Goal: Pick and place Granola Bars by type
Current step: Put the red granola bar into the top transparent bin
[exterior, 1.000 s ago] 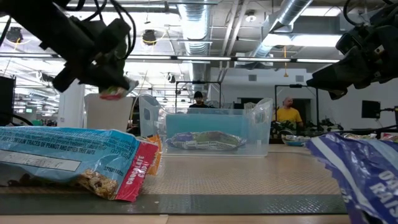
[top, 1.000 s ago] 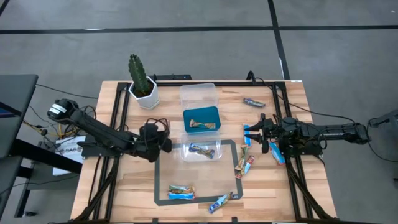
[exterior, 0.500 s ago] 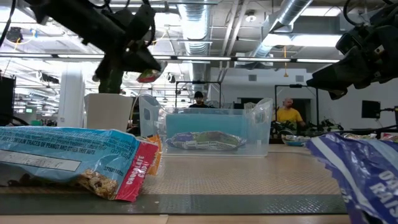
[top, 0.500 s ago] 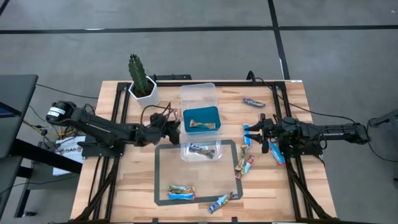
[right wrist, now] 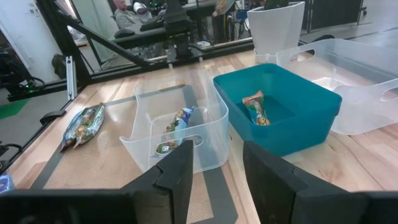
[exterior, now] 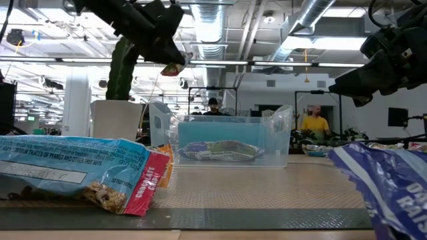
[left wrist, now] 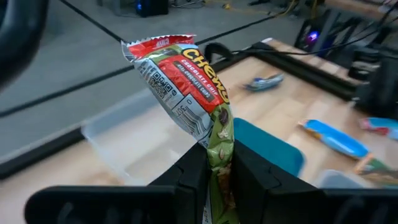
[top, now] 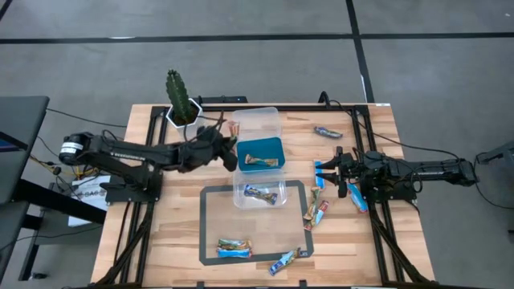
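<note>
My left gripper (top: 228,140) is shut on a red-and-green granola bar (left wrist: 186,81), up in the air beside the far clear tub (top: 255,122) and the blue tub (top: 260,154). In the low view the bar (exterior: 172,68) shows well above the table. The blue tub holds a brown-gold bar (right wrist: 255,107). The near clear tub (right wrist: 177,127) holds a blue-wrapped bar (top: 261,193). My right gripper (right wrist: 217,168) is open and waits at the table's right, above loose bars (top: 320,175). My left gripper pinches the bar's green end (left wrist: 221,140) between its two fingers (left wrist: 194,174), coming from the table's left. The bar is lifted clear. Its red end (left wrist: 155,46) stands out beyond the fingertips.
A cactus in a white pot (top: 183,108) stands just behind my left arm. Loose bars lie at the far right (top: 328,131), beside the dark mat's right edge (top: 317,213) and near the front edge (top: 233,247) (top: 285,261). People show in the room behind.
My left gripper, shut on the red-and-green bar throughout, has risen and moved toward the table's far edge and right, from beside the mat's left corner to the side of the blue and far clear tubs. The bar has gone with it, higher above the table.
</note>
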{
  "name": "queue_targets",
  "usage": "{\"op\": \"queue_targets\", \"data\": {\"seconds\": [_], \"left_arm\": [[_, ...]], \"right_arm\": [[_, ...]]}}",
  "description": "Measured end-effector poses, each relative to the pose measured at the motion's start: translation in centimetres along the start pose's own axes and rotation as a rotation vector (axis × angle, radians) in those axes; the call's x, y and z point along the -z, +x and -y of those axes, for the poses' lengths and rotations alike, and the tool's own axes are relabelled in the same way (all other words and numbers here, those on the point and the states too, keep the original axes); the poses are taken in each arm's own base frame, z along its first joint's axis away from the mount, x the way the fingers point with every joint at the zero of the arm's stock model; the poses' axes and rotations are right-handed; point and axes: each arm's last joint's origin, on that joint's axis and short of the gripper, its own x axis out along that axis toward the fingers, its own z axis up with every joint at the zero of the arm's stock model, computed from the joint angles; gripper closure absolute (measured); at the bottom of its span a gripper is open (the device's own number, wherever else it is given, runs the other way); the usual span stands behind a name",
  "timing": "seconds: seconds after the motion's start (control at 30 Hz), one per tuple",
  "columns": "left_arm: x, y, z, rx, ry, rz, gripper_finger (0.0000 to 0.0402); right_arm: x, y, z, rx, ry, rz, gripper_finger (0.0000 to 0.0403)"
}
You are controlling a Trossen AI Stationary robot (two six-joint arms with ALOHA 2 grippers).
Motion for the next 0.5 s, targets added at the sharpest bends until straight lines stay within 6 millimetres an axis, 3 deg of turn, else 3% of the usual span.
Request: {"op": "queue_targets", "data": {"seconds": [0.23, 0.5], "left_arm": [[-2.5, 0.9, -1.5, -0.097, 0.088, -0.048, 0.0349], [-3.4, 2.5, -2.9, -0.089, 0.084, -0.096, 0.0349]], "right_arm": [[0.0, 0.0, 0.0, 0.0, 0.0, 0.0, 0.0268], [0.0, 0.0, 0.0, 0.0, 0.0, 0.0, 0.0269]]}}
